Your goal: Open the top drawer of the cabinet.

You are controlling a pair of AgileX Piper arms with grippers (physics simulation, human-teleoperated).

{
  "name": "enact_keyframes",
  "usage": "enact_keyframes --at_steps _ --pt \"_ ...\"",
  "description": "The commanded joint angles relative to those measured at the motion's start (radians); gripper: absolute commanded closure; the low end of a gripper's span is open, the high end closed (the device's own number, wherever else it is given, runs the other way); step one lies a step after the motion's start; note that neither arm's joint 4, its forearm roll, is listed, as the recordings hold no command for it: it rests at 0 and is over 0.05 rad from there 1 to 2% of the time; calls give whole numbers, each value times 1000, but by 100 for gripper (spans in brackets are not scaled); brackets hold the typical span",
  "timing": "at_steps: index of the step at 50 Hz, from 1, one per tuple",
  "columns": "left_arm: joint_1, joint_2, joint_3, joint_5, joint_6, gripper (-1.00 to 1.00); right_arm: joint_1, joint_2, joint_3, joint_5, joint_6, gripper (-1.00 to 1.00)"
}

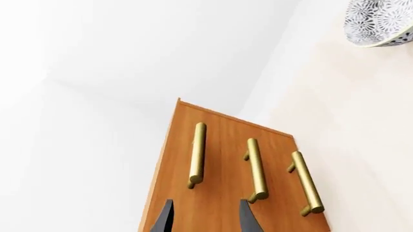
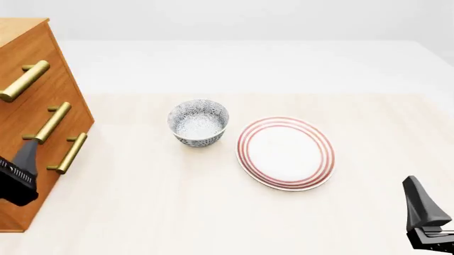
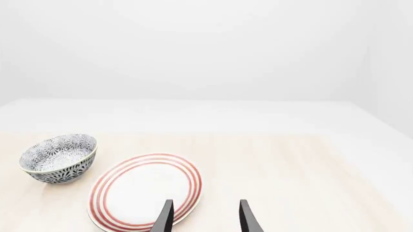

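Simulated tabletop: blank white walls (image 3: 193,48), textureless renders.

The cabinet (image 2: 32,101) stands at the table's (image 2: 212,212) left edge, its three brass handles standing proud of the drawer fronts, each with a slim gap behind the bar. The top handle (image 2: 25,81) has open air in front of it; the left gripper (image 2: 21,164) hangs just before the lower handles, fingers parted. To the right, a patterned bowl (image 2: 199,122) and a red-ringed plate (image 2: 286,153) sit near each other mid-table, well apart from the cabinet, leaving a bare strip of tabletop between. The right gripper (image 2: 426,212) waits at the near right corner, apart from both dishes.
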State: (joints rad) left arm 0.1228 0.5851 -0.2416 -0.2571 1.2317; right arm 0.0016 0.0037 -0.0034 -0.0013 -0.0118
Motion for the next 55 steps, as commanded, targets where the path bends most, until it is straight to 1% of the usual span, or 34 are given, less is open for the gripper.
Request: enact_keyframes --at_steps 1,7,8,15,18,20,27,30,36,45,51,55 --pt "10 96 -16 -97 58 -100 0 0 0 0 0 -100" --pt "12 145 -31 -137 86 -100 0 0 0 0 0 -100" --pt "15 162 -29 -154 103 -100 0 0 0 0 0 -100" --pt "15 198 -50 -169 110 -100 0 0 0 0 0 -100" --pt "25 239 -36 -222 133 -100 0 0 0 0 0 -100" --pt "19 250 -46 -221 129 -100 0 0 0 0 0 -100" --pt "22 327 -42 -302 171 -100 0 0 0 0 0 -100" --pt "21 338 -54 -302 167 -100 0 0 0 0 0 -100" --pt "30 387 -58 -352 178 -100 0 0 0 0 0 -100" --pt "45 429 -68 -380 180 -100 0 0 0 0 0 -100" --pt "59 476 -63 -433 196 -100 0 0 0 0 0 -100" --pt "69 493 -75 -445 190 -100 0 0 0 0 0 -100"
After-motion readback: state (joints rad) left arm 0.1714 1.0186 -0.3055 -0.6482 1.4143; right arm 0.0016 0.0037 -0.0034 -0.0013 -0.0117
